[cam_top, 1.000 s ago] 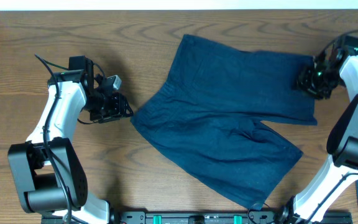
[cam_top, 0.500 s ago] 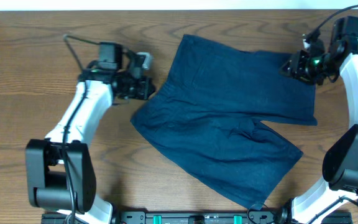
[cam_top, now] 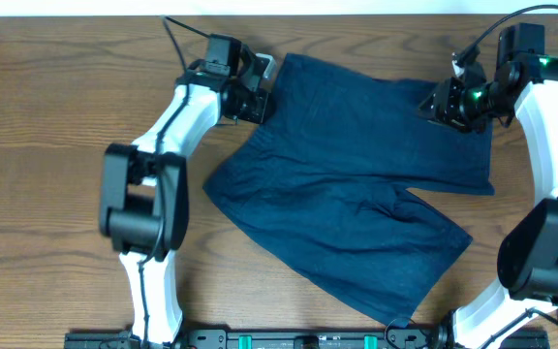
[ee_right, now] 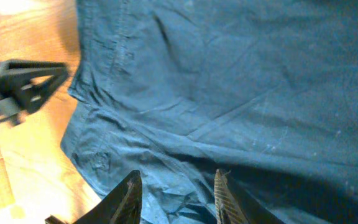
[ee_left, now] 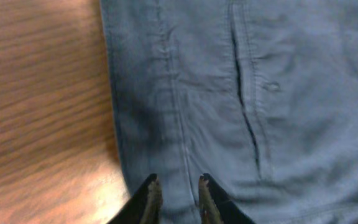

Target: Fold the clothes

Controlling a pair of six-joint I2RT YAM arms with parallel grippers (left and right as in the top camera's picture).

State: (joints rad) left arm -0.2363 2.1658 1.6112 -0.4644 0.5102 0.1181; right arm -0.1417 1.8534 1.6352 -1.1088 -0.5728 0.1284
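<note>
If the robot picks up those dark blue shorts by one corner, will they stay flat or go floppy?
Probably floppy: the shorts lie limp with soft wrinkles, so they'd likely droop. Likely light too; the cloth looks thin. Pushed, they'd probably bunch up rather than slide across the wooden table.

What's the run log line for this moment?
task: fold dark navy-blue fabric shorts | shorts: spread out, unfolded | left gripper: slightly parted, over waistband edge | right gripper: open, over leg fabric

Table (cam_top: 27,116): dark brown wood with strong grain, filling your overhead view.
Far edge: you see a pale strip (cam_top: 66,7).
Near edge: a black rail (cam_top: 298,339).
Light: warm glare on the wood in your right wrist view.
</note>
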